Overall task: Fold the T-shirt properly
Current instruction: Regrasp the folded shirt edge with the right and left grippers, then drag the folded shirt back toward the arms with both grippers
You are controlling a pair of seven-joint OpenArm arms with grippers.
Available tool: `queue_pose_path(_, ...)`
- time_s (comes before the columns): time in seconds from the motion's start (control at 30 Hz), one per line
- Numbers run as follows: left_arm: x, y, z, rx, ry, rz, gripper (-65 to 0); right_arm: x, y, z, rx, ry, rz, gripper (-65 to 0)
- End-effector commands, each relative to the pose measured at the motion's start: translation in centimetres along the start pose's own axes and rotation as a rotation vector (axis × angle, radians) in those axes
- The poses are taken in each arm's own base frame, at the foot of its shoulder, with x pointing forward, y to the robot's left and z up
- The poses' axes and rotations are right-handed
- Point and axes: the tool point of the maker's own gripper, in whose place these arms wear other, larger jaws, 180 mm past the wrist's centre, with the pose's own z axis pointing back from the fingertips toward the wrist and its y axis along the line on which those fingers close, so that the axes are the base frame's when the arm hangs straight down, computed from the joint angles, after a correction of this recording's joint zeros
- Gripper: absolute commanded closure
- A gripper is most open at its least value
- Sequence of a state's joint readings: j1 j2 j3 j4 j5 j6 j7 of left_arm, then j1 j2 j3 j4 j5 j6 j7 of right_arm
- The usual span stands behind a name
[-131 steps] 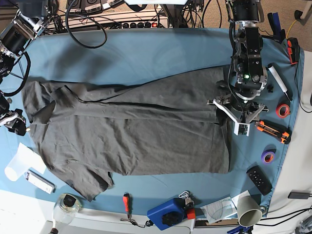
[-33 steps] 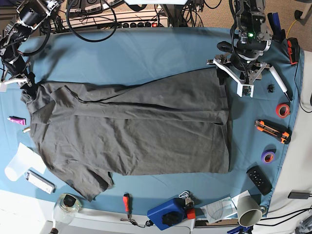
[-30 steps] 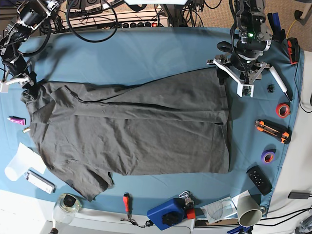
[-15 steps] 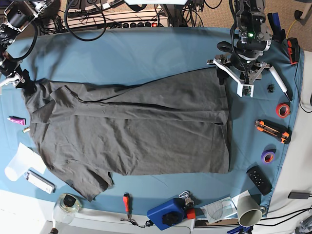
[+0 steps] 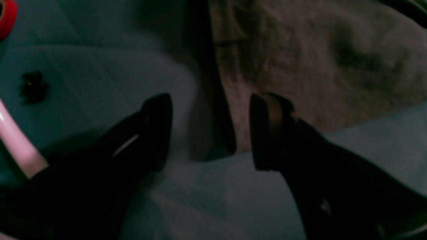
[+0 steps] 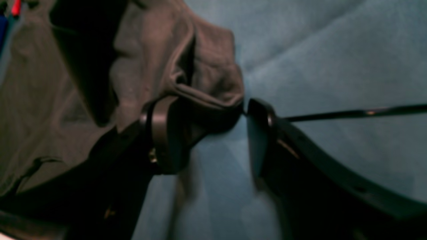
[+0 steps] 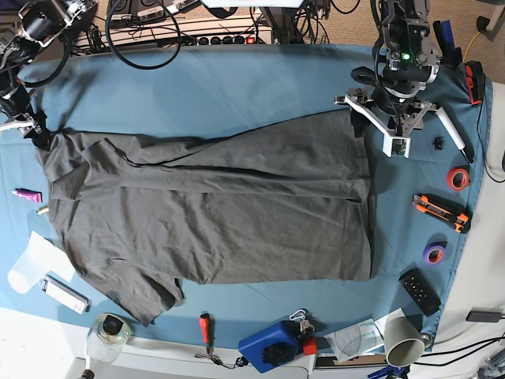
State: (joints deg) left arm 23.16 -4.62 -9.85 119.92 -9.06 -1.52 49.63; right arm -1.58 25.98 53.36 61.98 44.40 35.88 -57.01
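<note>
The dark grey T-shirt lies spread across the teal table cloth, its top part folded down. My left gripper hovers open over the shirt's far right corner. In the left wrist view that corner sits in the gap of the left gripper, touching neither finger. My right gripper is at the shirt's far left corner. The right wrist view shows a bunched fold of the shirt resting at the tips of the right gripper, whose jaws stand wide apart.
Along the right edge lie a white marker, red tape, an orange knife, purple tape and a black remote. At the front are a red screwdriver, a blue device and a paper cup.
The right gripper moved down to the shirt's left corner, which is still bunched, and its jaws have spread apart. The left arm has also moved.
</note>
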Motion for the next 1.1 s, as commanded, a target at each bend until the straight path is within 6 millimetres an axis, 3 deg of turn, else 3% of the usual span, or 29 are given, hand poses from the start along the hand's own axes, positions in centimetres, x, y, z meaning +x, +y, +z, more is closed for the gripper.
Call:
queue_pose_path(0.0, 1.1, 0.0, 0.3, 0.002, -0.042, -0.006, -36.9, 1.8, 0.2, 0.4, 0.003, -0.045, 0.024, -30.9)
queue_pose_path(0.13, 1.1, 0.0, 0.3, 0.002, -0.043, -0.006, -36.9, 1.5, 0.5, 0.0, 0.009, -0.056, 0.012, -30.9)
queue_pose_path(0.57, 1.7, 0.0, 0.3, 0.002, -0.078, -0.005, -36.9, 3.1, 1.8, -0.6, 0.04, -0.091, 0.013, -30.9)
queue_pose_path(0.77, 3.1, -0.1, 0.4, -0.004, -0.155, 0.0, -36.9, 2.5, 1.7, -0.6, 0.039, -0.054, 0.013, -30.9)
queue_pose_path(0.97, 0.8, -1.6, -1.8, -0.071, -0.058, 0.091, -36.9, 2.3, 1.7, -0.6, 0.039, -0.042, 0.014, -30.9)
queue_pose_path(1.07, 0.6, -2.8, -3.2, -0.118, -0.023, 0.111, -36.9, 2.2, 1.7, -0.6, 0.039, -0.042, 0.014, -30.9)
